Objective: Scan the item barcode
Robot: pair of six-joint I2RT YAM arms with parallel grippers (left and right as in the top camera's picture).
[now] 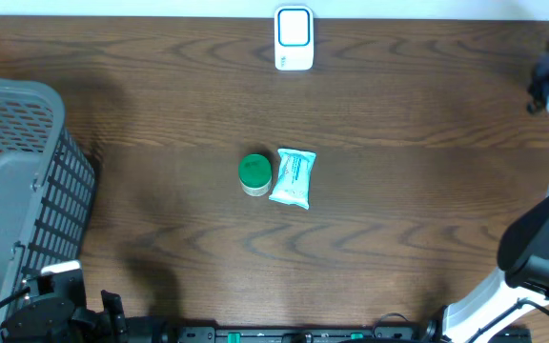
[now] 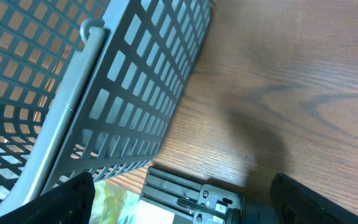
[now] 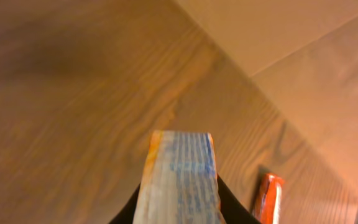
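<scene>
At about two o'clock over the counter, the right tool pinches a thin packet, likely light and slightly bendy, best held by its edges clear of the barcode, while the left tool stands wide and empty.

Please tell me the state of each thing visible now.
left gripper, jaws open, empty
right gripper, jaws shut on printed carton
green-lidded jar, upright, lid on
wipes packet, lying flat beside jar
scanner, untouched at far edge
basket, upright
</scene>
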